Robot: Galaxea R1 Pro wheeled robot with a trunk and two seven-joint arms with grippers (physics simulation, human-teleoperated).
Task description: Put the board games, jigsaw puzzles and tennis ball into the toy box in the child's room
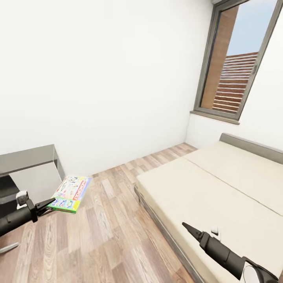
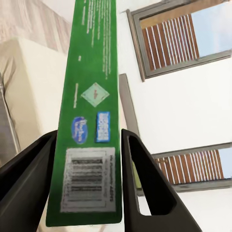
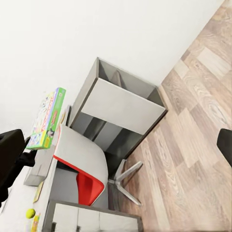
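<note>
My left gripper (image 1: pixel 48 205) is shut on one board game (image 1: pixel 70 192), a white-green box with a red strip, held flat over the wood floor. Its green edge (image 2: pixel 89 96) runs between the fingers of that gripper (image 2: pixel 89 133). My right gripper (image 1: pixel 188 228) hangs over the near corner of the beige bed (image 1: pixel 220 188), open and holding nothing. The right wrist view shows the same board game (image 3: pixel 46 118) above a light grey bin that looks like the toy box (image 3: pixel 38 169). The tennis ball (image 3: pixel 30 212) lies on the pale table (image 3: pixel 12 212).
A dark grey cabinet (image 1: pixel 27 157) stands against the wall at the left. A white chair with a red underside (image 3: pixel 79 159) sits by the table on splayed legs. Wood floor (image 1: pixel 110 228) runs between the cabinet and the bed. A tall window (image 1: pixel 236 59) is above the bed.
</note>
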